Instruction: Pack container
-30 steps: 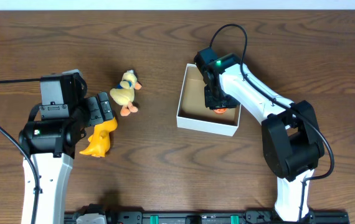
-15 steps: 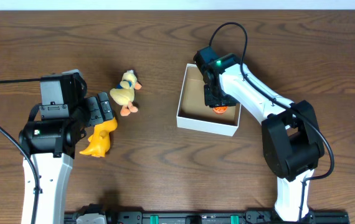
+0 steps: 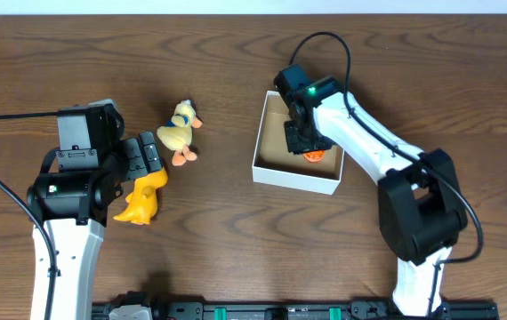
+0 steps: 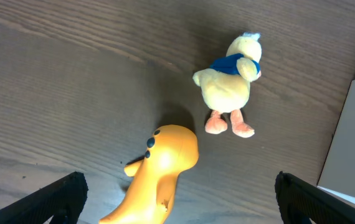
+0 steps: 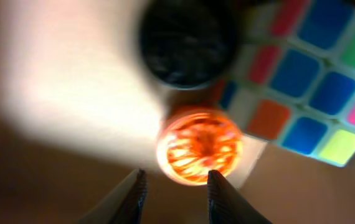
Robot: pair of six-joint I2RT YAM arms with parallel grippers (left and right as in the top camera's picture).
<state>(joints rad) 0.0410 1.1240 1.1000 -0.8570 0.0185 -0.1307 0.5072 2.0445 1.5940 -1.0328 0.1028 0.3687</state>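
Dark wood-grain table [image 3: 236,53] fills the overhead view, with the left arm [image 3: 62,258] and right arm [image 3: 414,209] reaching in from 6 o'clock. The container [image 3: 294,177], white-walled and brown inside, sits just right of centre. The left wrist view catches only a slice of its white wall at 3 o'clock, cut off by the frame edge. The right gripper [image 3: 303,140] hangs inside the box and hides much of its floor from above, so that only an orange ball [image 3: 315,157] peeks out at the gripper's 5 o'clock. The blurred right wrist view shows more. The ball lies just beyond the fingertips [image 5: 132,193], which stand apart and grasp nothing. A coloured puzzle cube [image 5: 308,81] at 2 o'clock runs off the frame, and a dark round object [image 5: 187,40] at 12 o'clock is too soft to identify. The left gripper [image 3: 148,158] is spread wide and empty above an orange toy [image 3: 138,203], whose lower body is cut off in the left wrist view. A plush duck [image 3: 180,132] lies at the container's 9 o'clock, apart from it.
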